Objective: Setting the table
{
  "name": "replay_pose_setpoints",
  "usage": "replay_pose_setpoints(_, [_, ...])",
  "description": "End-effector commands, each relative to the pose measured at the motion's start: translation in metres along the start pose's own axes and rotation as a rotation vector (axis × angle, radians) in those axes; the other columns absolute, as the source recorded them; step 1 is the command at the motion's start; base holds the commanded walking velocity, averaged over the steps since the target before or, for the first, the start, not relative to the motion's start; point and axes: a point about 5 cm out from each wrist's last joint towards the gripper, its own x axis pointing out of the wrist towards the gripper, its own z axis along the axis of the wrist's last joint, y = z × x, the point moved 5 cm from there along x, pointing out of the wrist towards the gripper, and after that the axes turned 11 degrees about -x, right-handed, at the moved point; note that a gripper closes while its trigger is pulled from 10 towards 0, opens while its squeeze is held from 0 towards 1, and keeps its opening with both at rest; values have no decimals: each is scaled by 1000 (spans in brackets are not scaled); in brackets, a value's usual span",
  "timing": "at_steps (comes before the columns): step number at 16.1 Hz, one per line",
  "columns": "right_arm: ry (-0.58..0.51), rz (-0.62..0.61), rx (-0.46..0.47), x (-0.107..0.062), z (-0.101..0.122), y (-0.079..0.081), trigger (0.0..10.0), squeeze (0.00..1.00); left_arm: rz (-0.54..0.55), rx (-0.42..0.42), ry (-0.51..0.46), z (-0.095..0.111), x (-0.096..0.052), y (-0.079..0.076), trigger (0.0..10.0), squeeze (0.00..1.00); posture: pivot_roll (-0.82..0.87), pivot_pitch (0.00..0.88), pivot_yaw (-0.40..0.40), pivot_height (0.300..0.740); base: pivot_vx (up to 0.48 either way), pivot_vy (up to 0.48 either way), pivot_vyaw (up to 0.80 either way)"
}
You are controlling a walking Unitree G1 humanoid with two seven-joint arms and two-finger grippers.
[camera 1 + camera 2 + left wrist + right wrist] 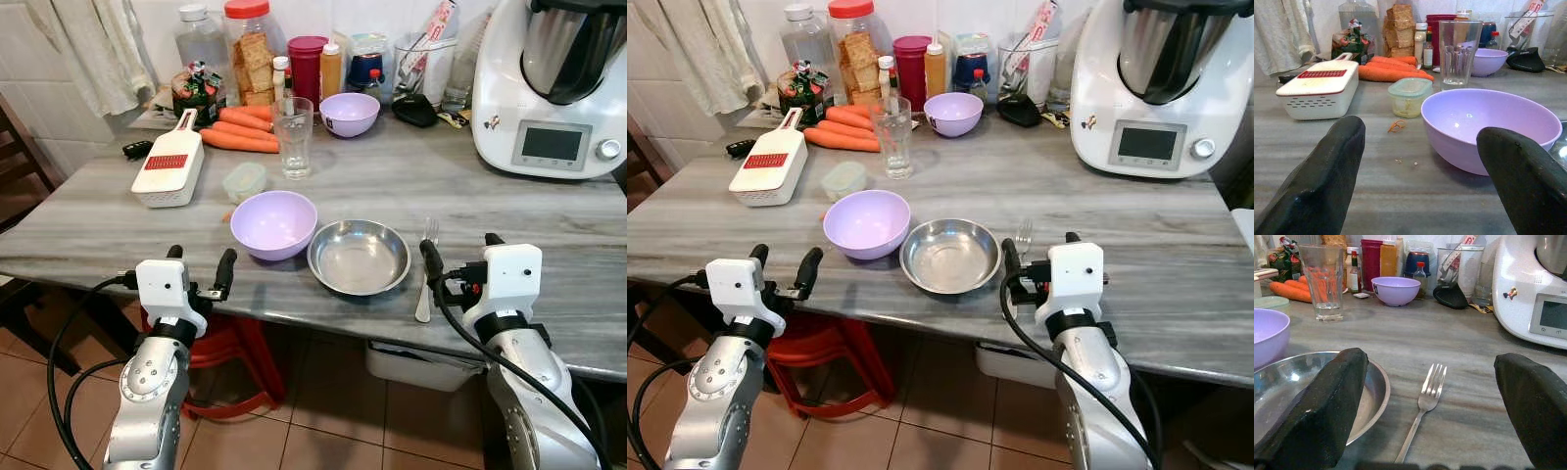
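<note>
The right gripper [460, 253] hovers at the near edge of the grey marble-look table [549, 235], its two black fingers spread wide apart with nothing between them; the right wrist view looks along them at a fork [1422, 409] lying flat on the table in line with the gap, tines pointing to the far side. In the head views the fork [426, 279] lies just to the right of a shallow steel plate [359, 257], close to its rim, and the gripper's left finger is just beside the fork's handle. The left gripper [201, 262] is held at the near edge too, further left, fingers likewise apart and empty, facing a lilac bowl [273, 223] that sits touching or nearly touching the left rim of the steel plate. Beyond the bowl stand a small lidded container [244, 181] and, a little further, a clear drinking glass [292, 137], upright. To the left lies a white grater box [168, 166] with a red panel. Along the far side are several carrots [240, 132], a second, smaller lilac bowl [349, 114], a red-lidded jar of crackers [251, 54], bottles and containers, and at the far right a large white kitchen machine [554, 83] with a small screen. A red stool [230, 357] shows under the table above the tiled floor [343, 431].
</note>
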Motion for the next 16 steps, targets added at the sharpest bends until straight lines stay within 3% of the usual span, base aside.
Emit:
replay_pose_setpoints(1, [88, -50, 85, 7, -12, 4, 10000, 0, 6, -43, 50, -7, 20, -12, 10000, 0, -62, 0, 97, 740, 0, 0, 0])
replay_pose_setpoints(2, [38, 6, 147, 7, -7, 9, 10000, 0, 12, -50, 45, -9, 22, -16, 10000, 0, -81, 0, 75, 740, 0, 0, 0])
replay_pose_setpoints(7, [-17, 15, 116, 3, -4, 10, 10000, 0, 27, -45, 40, -9, 21, -14, 10000, 0, -80, 0, 75, 740, 0, 0, 0])
replay_pose_setpoints(9, [25, 22, 166, -2, -10, 6, 10000, 0, -8, 2, 51, -10, 16, -15, 10000, 0, -82, 0, 73, 740, 0, 0, 0])
replay_pose_setpoints(13, [12, -7, 134, -15, -14, -9, 10000, 0, 16, 45, 76, -14, -3, 11, 10000, 0, -74, 0, 64, 740, 0, 0, 0])
replay_pose_setpoints(14, [7, -13, 143, -17, -15, -12, 10000, 0, 32, 43, 78, -15, -6, 15, 10000, 0, -73, 0, 62, 740, 0, 0, 0])
replay_pose_setpoints(16, [-22, -23, 63, -19, -10, -17, 10000, 0, 50, 39, 69, -16, -11, 15, 10000, 0, -72, 0, 60, 740, 0, 0, 0])
